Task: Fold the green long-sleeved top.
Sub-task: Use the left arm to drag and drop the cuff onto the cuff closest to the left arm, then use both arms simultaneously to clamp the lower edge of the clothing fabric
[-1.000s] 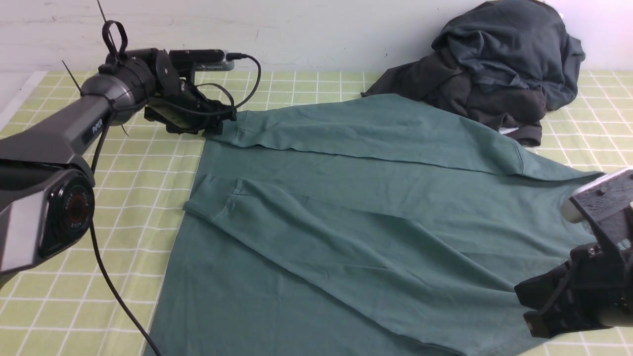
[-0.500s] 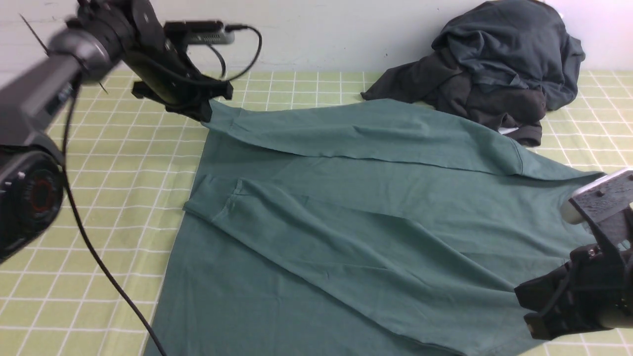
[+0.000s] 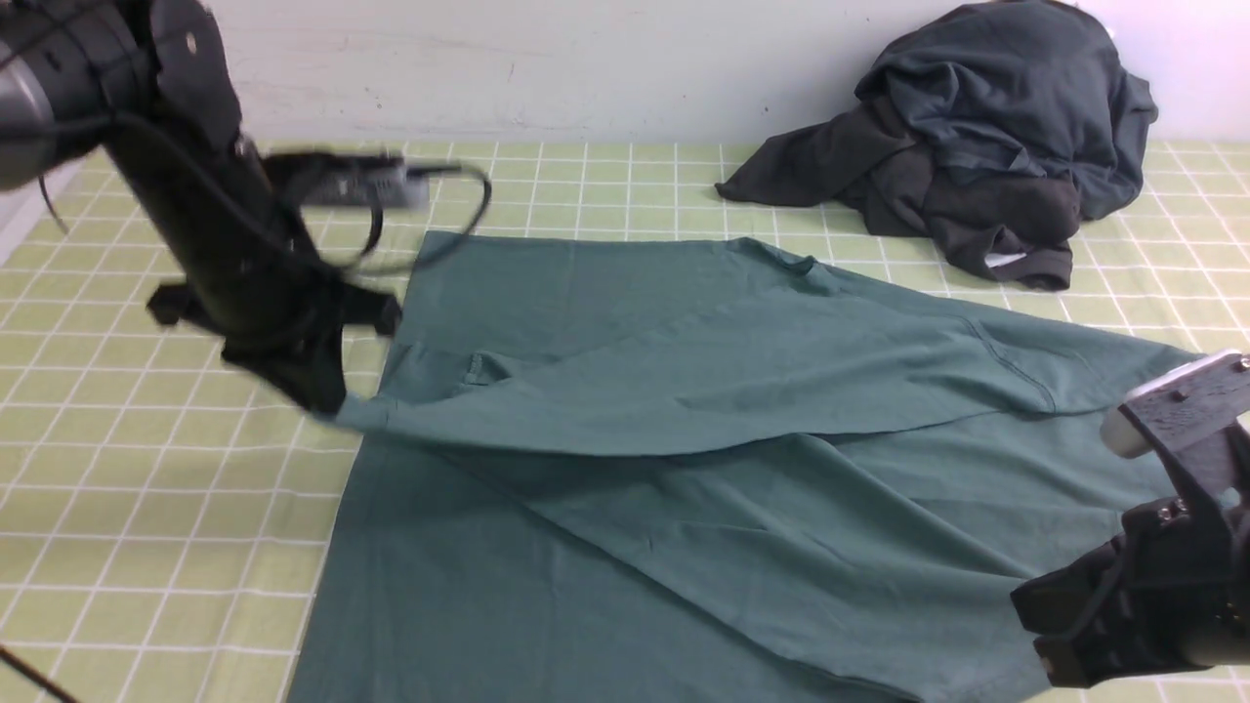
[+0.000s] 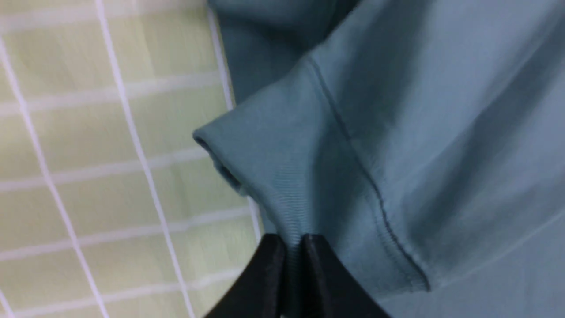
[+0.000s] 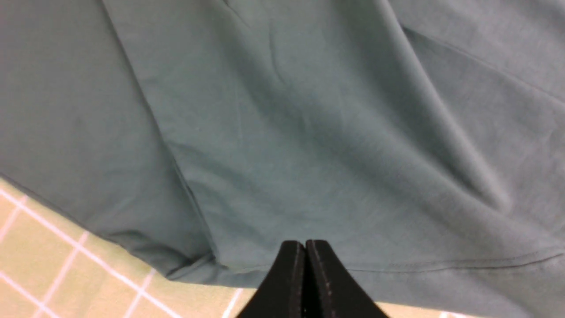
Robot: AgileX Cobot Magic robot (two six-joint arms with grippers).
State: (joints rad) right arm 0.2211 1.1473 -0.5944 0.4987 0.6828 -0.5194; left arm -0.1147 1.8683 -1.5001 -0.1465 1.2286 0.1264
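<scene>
The green long-sleeved top (image 3: 684,508) lies spread on the checked cloth. My left gripper (image 3: 327,402) is shut on a ribbed sleeve cuff (image 4: 273,176) and holds it just off the top's left edge. That sleeve (image 3: 703,391) stretches from the right shoulder across the body. In the left wrist view the left gripper (image 4: 293,240) pinches the ribbing between its tips. My right gripper (image 3: 1040,630) hovers at the near right corner. In the right wrist view the right gripper (image 5: 305,243) is shut with nothing in it, above the top's edge (image 5: 441,265).
A heap of dark charcoal-grey garments (image 3: 977,127) sits at the back right against the wall. The yellow-green checked tablecloth (image 3: 146,508) shows left of the top. The left arm's cable (image 3: 459,210) loops above the top's far left corner.
My left gripper shut on the cuff at the far left, then carried it toward the near side. The sleeve swept down over the body. The right arm stayed put.
</scene>
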